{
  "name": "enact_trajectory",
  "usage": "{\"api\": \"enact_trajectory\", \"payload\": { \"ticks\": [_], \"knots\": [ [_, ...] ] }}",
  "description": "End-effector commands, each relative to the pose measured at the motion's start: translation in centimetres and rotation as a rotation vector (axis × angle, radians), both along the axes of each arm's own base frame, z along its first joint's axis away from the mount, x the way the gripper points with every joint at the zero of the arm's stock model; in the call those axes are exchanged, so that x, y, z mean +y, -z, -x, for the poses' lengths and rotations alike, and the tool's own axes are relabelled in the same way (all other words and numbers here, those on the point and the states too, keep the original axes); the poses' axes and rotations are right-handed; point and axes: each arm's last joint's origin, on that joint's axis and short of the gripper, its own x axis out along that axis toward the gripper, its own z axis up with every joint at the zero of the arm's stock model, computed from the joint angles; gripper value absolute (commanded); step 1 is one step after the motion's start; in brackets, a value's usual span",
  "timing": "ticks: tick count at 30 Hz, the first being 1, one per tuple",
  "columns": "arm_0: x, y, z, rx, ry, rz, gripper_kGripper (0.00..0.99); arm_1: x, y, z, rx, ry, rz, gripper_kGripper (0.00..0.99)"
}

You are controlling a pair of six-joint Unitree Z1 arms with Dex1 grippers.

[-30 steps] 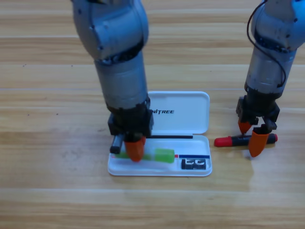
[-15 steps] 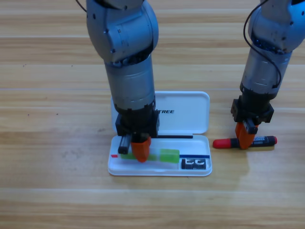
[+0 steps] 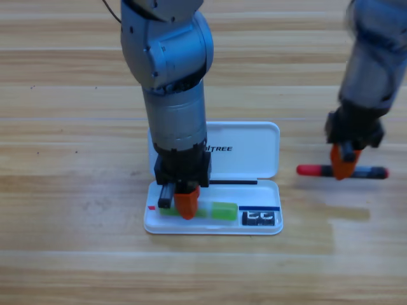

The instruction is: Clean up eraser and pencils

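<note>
One eraser [image 3: 259, 218], two pencils [image 3: 213, 210] [image 3: 372, 172], right gripper [image 3: 344, 166] pinching red one, left gripper [image 3: 184, 204] unclear.

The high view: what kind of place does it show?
Probably a robot test bench set up like a desk: a wooden table, two arms, and an open white case holding the green-ended pencil and the eraser.

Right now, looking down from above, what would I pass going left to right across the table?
Left end effector over the white case → green-ended pencil in the case → eraser in the case → red and black pencil held by the right end effector.
</note>
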Motion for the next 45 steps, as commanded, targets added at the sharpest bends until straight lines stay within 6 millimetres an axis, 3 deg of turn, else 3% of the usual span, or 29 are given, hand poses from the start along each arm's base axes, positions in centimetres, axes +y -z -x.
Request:
{"api": "enact_trajectory", "payload": {
  "ticks": [1,7,34,35,37,38,39,45],
  "knots": [
    [0.4,2.4,-1.3,0.045,-0.040,-0.042,0.000,-1.2,-5.2,4.9,-0.066,-0.039,-0.035,0.000],
    [0.2,2.7,-1.4,0.047,-0.040,-0.042,0.000,-1.0,-5.9,5.7,-0.064,-0.044,-0.060,0.000],
    [0.1,3.3,-1.4,0.069,-0.068,-0.050,0.000,0.3,-6.1,6.3,-0.053,-0.069,-0.089,0.000],
    [0.1,3.4,-1.4,0.073,-0.068,-0.052,0.106,0.4,-6.1,6.4,-0.053,-0.071,-0.089,0.000],
    [0.2,3.5,-1.3,0.077,-0.073,-0.057,0.680,0.5,-6.1,6.4,-0.055,-0.076,-0.091,0.000],
    [0.2,3.5,-1.3,0.079,-0.077,-0.056,0.894,0.6,-6.2,6.5,-0.056,-0.076,-0.092,0.000],
    [0.2,3.5,-1.3,0.078,-0.079,-0.059,0.982,0.6,-6.2,6.5,-0.057,-0.076,-0.093,0.000],
    [0.2,3.5,-1.3,0.078,-0.086,-0.058,0.990,1.4,-6.4,7.1,-0.059,-0.091,-0.098,0.000]
  ]
}}
